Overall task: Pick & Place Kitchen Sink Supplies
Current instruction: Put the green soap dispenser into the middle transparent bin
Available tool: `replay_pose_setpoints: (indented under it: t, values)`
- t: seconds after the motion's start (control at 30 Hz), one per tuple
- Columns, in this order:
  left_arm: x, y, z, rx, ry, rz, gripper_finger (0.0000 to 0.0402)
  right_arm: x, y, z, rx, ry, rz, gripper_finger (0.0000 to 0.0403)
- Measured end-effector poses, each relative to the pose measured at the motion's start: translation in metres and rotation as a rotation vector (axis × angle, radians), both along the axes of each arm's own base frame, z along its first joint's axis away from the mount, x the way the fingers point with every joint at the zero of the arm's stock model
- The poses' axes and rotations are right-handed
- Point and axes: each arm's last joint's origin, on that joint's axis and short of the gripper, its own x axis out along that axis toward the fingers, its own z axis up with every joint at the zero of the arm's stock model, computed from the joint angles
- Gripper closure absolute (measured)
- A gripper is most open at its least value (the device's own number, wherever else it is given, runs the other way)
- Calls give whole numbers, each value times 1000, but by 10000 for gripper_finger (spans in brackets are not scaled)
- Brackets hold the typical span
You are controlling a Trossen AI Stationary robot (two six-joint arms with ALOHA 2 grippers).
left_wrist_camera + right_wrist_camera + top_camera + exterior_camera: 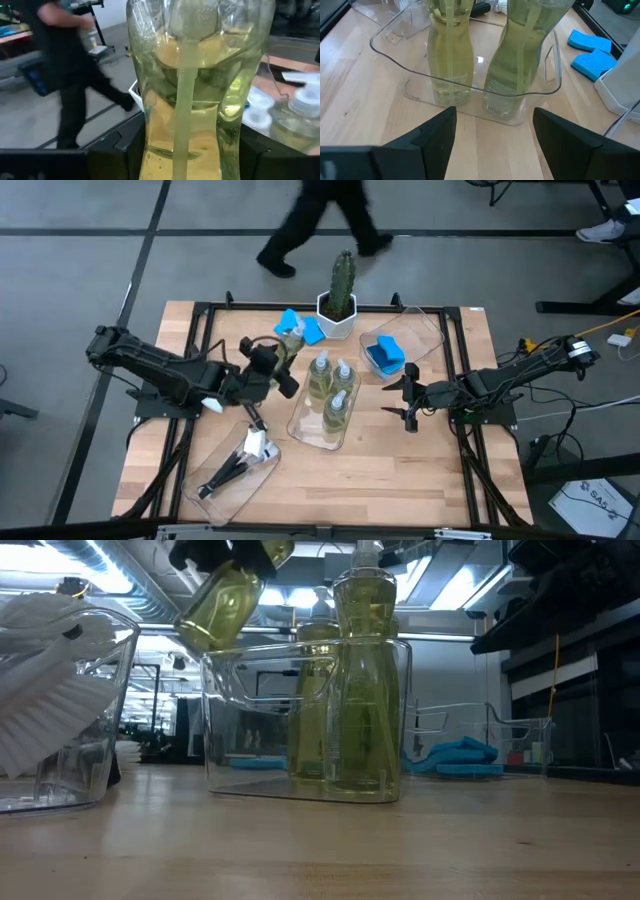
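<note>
My left gripper (268,366) is shut on a clear bottle of pale yellow-green liquid (286,345), which it holds above the table between the left and middle trays; the bottle shows tilted in the low view (222,606). Three more bottles (333,385) stand upright in the middle clear tray (305,430). A blue sponge (385,355) lies in the right tray (425,330). Two blue sponges (300,328) lie on the table by the cactus. Black-handled brushes with white heads (245,455) lie in the left tray. My right gripper (408,402) is open and empty, right of the middle tray. My left gripper pinches the bottle's body between its two fingers, one on each side (150,150). The bottle fills the wrist view, so which height of the body the fingers are on does not show plainly. The bottle is lifted clear and tilted (222,606).
A green cactus in a white pot (338,305) stands at the table's far edge. A person walks past on the floor beyond the table (320,220). Bare wood lies along the near edge and near right (400,480).
</note>
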Motion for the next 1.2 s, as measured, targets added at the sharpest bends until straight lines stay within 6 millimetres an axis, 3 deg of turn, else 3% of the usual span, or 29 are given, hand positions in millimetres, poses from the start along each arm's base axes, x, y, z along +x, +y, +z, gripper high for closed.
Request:
replay_pose_setpoints:
  t: [0.37,0.7,0.97,1.2]
  values:
    - [37,-53,-23,76,4,-245,214,2,1,4,42,-45,-12,141]
    - [61,-86,-33,205,-67,-437,214,3,2,5,110,-64,3,141]
    - [67,-87,-33,219,-103,-574,214,3,3,6,127,-63,44,141]
    - [63,-72,-52,219,-171,-646,214,3,3,6,125,-62,45,141]
